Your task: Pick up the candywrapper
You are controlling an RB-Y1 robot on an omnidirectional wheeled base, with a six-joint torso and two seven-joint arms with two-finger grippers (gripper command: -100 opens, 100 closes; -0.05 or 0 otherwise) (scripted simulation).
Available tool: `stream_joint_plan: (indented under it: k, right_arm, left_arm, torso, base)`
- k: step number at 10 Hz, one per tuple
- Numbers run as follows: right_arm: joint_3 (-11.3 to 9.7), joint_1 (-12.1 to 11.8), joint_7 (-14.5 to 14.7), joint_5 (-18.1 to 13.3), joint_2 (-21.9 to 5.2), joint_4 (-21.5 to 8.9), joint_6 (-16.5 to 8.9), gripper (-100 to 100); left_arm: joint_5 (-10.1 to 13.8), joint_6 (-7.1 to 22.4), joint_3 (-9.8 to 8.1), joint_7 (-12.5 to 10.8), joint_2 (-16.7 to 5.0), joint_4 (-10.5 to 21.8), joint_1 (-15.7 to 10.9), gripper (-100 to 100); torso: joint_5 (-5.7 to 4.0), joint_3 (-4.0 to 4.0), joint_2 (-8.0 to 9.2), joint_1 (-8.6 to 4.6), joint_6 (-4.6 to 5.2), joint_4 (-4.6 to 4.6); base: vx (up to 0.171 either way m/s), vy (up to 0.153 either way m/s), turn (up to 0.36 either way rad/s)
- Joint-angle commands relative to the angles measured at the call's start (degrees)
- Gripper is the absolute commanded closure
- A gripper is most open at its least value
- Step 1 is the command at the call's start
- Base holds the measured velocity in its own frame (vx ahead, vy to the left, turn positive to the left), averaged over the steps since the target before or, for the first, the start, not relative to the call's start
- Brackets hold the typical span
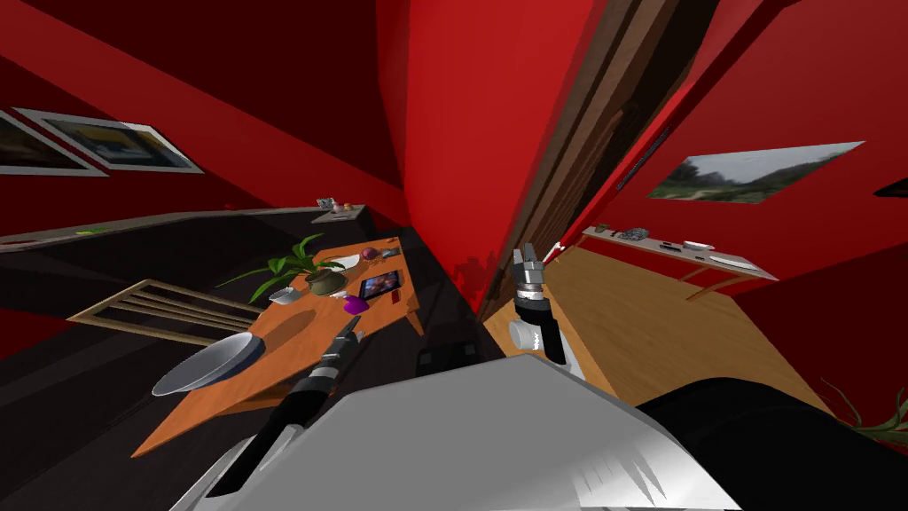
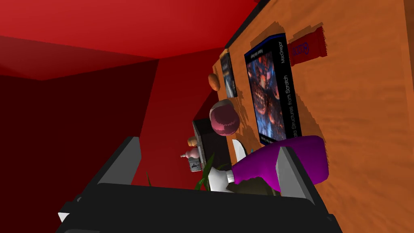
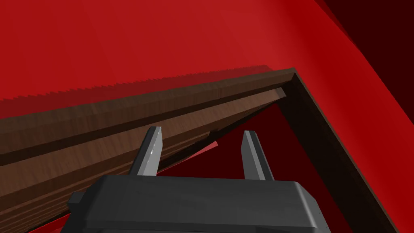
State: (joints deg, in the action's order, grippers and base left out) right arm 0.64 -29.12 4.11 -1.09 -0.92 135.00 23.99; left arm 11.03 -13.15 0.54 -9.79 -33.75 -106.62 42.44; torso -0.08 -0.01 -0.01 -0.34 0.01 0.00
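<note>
1. Your left jaws stand wide open over the orange desk and hold nothing; one finger sits right in front of a purple bottle standing on the desk
2. The candywrapper, red, lies flat on the desk beyond the bottle, just beside a corner of a dark book, well apart from those jaws
3. Your right jaws, raised by a brown wooden frame, are open too, with nothing between them
</note>
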Motion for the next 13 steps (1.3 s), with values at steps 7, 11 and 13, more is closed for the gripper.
stream_joint_plan:
  k: [7,11,13]
  right_arm:
    - [0.0,0.0,0.0,0.0,0.0,0.0,0.0,0]
    - [0.0,0.0,0.0,0.0,0.0,0.0,0.0,0]
    - [0.0,0.0,0.0,0.0,0.0,0.0,0.0,0]
  left_arm:
    - [5.3,3.9,7.12,-0.1,-13.4,11.4,2.2,-100]
    - [7.3,4.7,10.39,-0.1,-18.2,16.3,2.5,-100]
    - [9.3,5.2,13.99,0.0,-21.9,20.6,2.5,-100]
  torso:
    - [0.02,-0.06,-0.10,0.16,0.00,-0.02]
    - [0.06,-0.02,-0.04,0.29,-0.05,0.00]
    - [0.06,-0.08,-0.15,0.35,-0.01,-0.03]
  base:
    - [0.048,-0.066,-0.255]
    - [0.048,-0.017,-0.197]
    - [0.088,-0.008,-0.375]
